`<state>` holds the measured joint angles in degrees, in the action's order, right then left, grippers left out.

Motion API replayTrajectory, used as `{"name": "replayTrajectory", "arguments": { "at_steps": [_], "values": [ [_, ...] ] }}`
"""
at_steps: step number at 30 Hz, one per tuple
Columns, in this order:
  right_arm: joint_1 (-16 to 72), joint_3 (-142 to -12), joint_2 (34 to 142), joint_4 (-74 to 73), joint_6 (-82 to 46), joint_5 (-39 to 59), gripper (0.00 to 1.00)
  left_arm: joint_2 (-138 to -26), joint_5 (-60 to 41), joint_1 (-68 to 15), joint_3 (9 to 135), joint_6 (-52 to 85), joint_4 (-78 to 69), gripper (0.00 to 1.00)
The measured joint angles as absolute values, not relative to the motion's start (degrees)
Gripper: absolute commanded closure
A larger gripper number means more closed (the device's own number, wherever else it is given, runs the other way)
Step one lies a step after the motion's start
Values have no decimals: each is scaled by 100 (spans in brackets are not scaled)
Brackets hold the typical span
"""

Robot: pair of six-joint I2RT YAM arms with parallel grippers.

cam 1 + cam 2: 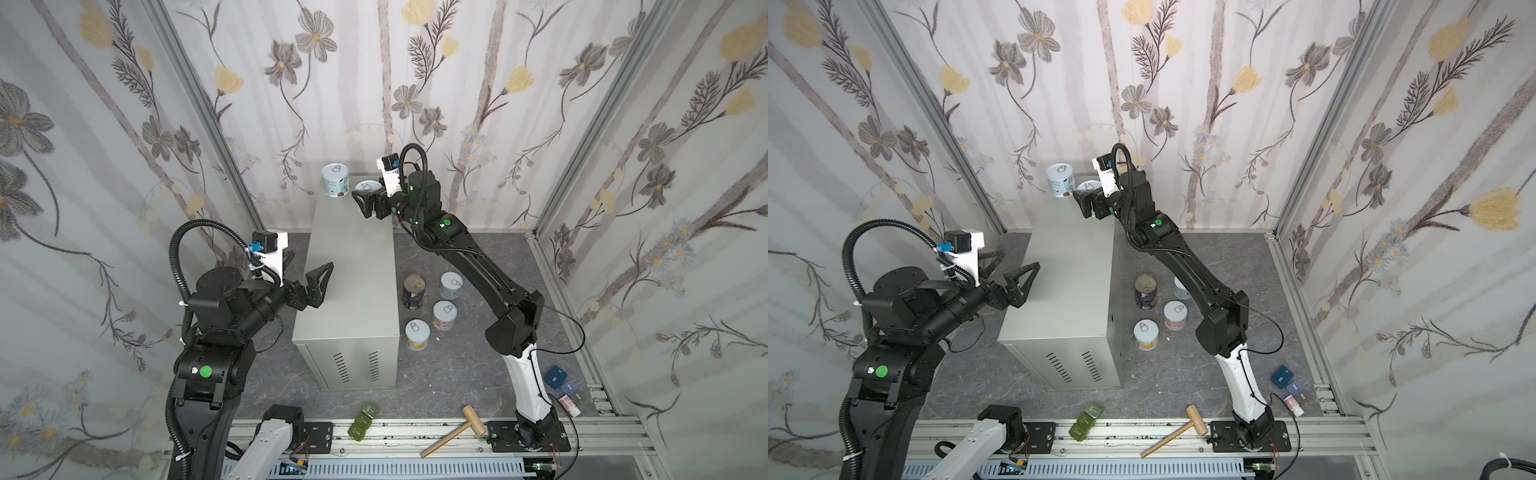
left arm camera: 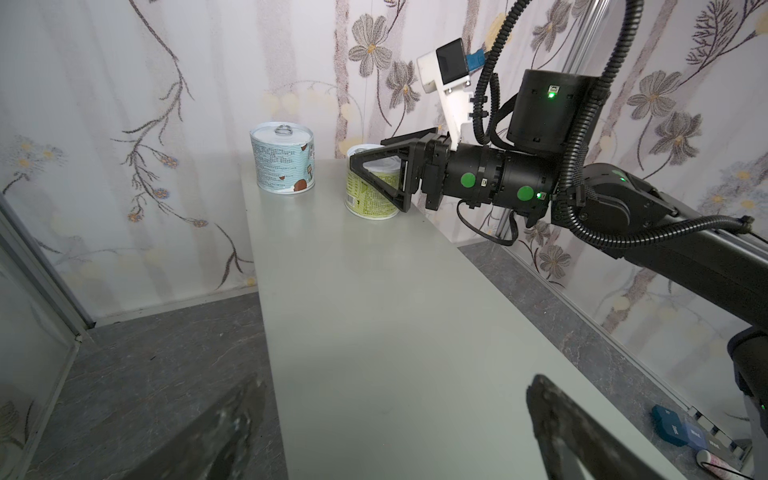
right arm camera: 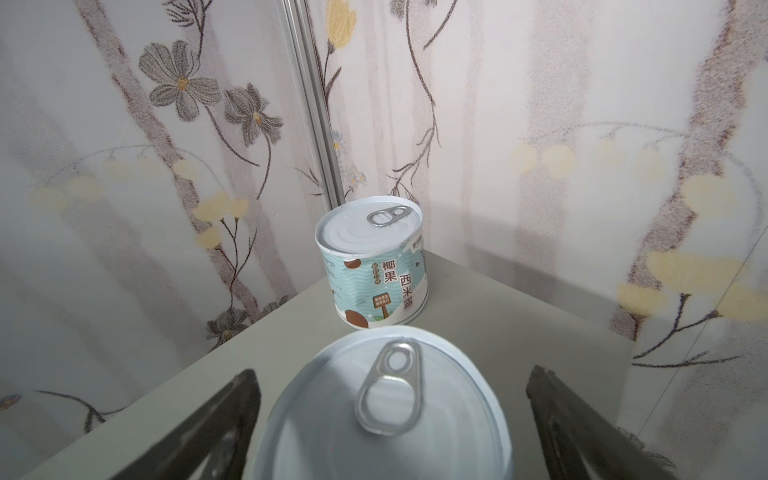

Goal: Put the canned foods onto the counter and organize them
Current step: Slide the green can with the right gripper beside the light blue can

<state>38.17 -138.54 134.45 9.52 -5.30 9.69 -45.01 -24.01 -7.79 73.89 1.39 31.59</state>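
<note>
My right gripper (image 3: 392,374) is spread wide around the green-labelled can (image 2: 366,207). The right wrist view shows a finger on either side with a sliver of gap at each, so I am not pinching it. That can stands upright on the counter (image 1: 349,270), at its far end, just above the middle of both top views. It is just beside the blue-labelled can (image 1: 335,180), which sits at the counter's far left corner, and a strip of counter shows between the two. My left gripper (image 1: 309,262) is spread as well and holds nothing, hovering at the counter's left edge, left of centre in both top views. On the dark floor (image 1: 457,374) right of the counter stand four more cans: the tall navy can (image 1: 413,291), a pale blue can (image 1: 451,284), a pink can (image 1: 444,315) and a yellow can (image 1: 417,333).
</note>
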Motion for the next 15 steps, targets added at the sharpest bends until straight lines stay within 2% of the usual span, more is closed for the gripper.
{"name": "replayTrajectory", "arguments": {
  "at_steps": [3, 9, 15],
  "values": [
    [3822, -13697, 13187, 1011, -449, 967, 0, -4497, -2403, -779, 7389, 150, 3146, 0],
    [3896, -12586, 12593, 969, -336, 860, 1, -4462, -2418, -779, 7371, 154, 3107, 0],
    [3968, -12331, 12534, 978, -298, 683, 9, -4462, -2453, -779, 7347, 178, 3024, 0]
  ]
}}
